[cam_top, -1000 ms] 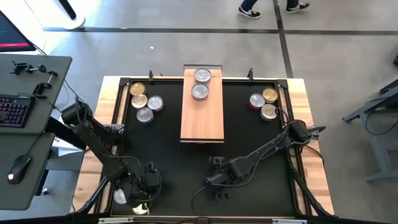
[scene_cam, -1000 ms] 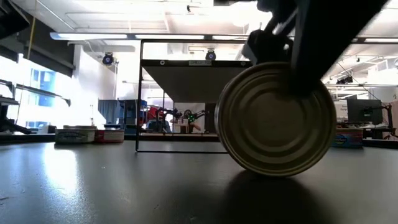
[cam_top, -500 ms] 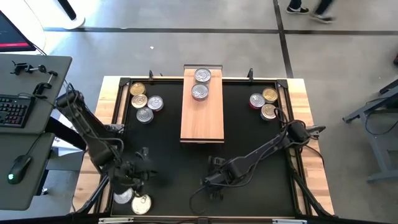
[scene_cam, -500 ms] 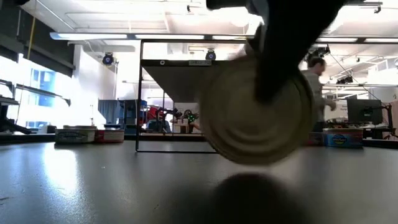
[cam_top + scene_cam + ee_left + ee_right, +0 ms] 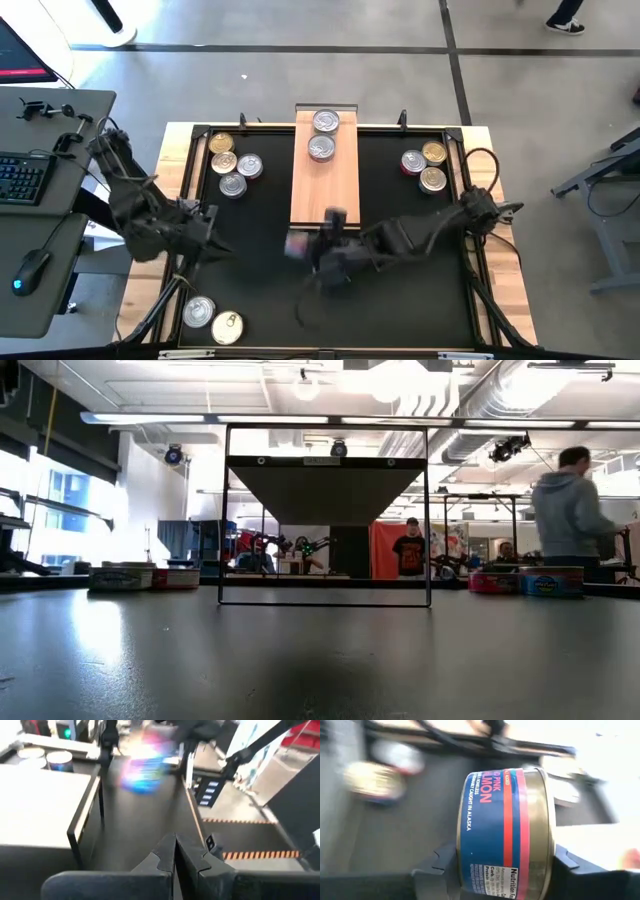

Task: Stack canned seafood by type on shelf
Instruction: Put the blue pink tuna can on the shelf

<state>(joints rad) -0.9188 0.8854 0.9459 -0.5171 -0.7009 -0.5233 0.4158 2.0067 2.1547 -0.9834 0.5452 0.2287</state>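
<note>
Now right gripper [image 5: 502, 865] clamped on blue salmon can [image 5: 502, 832], label readable only from wrist; left gripper [image 5: 175, 852] pinched shut, empty.

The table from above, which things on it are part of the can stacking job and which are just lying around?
Part of the job:
- shelf with two tins on it
- salmon can held in the right gripper
- tins at far left, far right and near left

Just lying about:
- keyboard and mouse on the side desk
</note>
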